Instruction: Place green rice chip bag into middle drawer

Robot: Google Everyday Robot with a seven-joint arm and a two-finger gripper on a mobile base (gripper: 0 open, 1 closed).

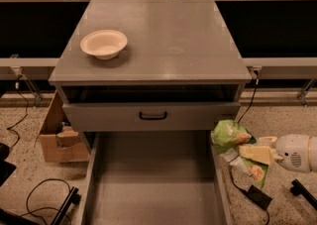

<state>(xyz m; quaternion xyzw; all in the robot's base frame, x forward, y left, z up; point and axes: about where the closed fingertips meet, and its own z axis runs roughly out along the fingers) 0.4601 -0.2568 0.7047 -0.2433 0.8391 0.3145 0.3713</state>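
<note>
The green rice chip bag [233,140] is crinkled, bright green with white patches and tan chips, and hangs in the air just right of the open drawer's right wall. My gripper [252,152] comes in from the right edge with cream fingers [257,153] shut on the bag. The middle drawer [153,179] is pulled out wide below the cabinet, with a bare grey floor. The bag is beside the drawer, not over it.
A cream round bowl [103,43] sits on the grey cabinet top [168,40]. A grey drawer front with a black handle [152,116] is above the open drawer. A cardboard box [62,137] stands on the floor at left. Cables [34,199] lie on the floor.
</note>
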